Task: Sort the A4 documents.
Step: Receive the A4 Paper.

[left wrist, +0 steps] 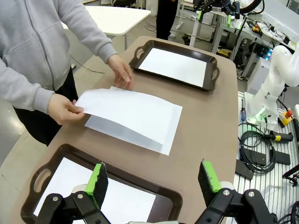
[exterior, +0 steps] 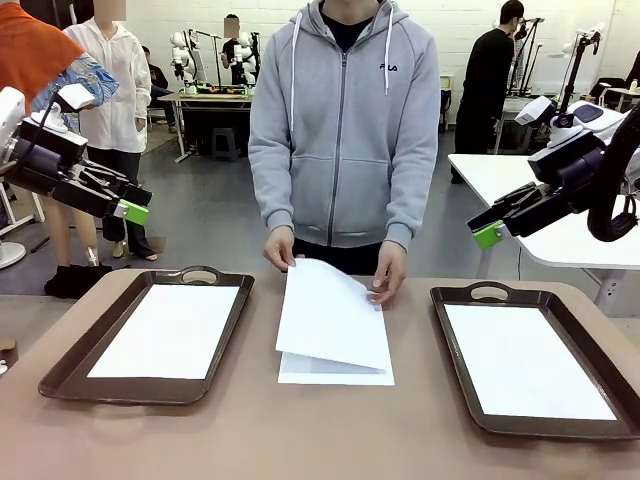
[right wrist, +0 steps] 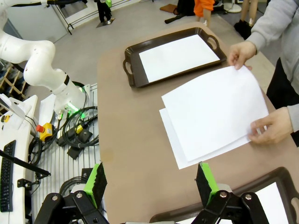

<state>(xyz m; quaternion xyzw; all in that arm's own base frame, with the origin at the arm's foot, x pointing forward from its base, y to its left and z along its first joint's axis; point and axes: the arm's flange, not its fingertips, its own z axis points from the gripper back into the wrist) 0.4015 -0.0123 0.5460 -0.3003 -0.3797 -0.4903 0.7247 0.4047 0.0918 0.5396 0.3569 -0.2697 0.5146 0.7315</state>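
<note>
A small pile of white A4 documents (exterior: 335, 365) lies in the middle of the table between two brown trays. The person lifts the top sheet (exterior: 330, 312) by its far edge with both hands (exterior: 280, 248); the same sheet (left wrist: 131, 112) (right wrist: 212, 109) shows in both wrist views. A white sheet lies in the left tray (exterior: 165, 330) and another in the right tray (exterior: 525, 360). My left gripper (exterior: 133, 211) hangs open high above the table's left side, its green pads (left wrist: 98, 179) apart. My right gripper (exterior: 488, 234) hangs open high on the right, with its pads (right wrist: 204, 179) apart.
The left tray (exterior: 60, 375) and right tray (exterior: 455, 385) are dark brown with handles at the far end. The person stands at the far edge, centre. Bare tabletop (exterior: 300, 430) runs along the near edge. A white table (exterior: 500, 175) stands behind on the right.
</note>
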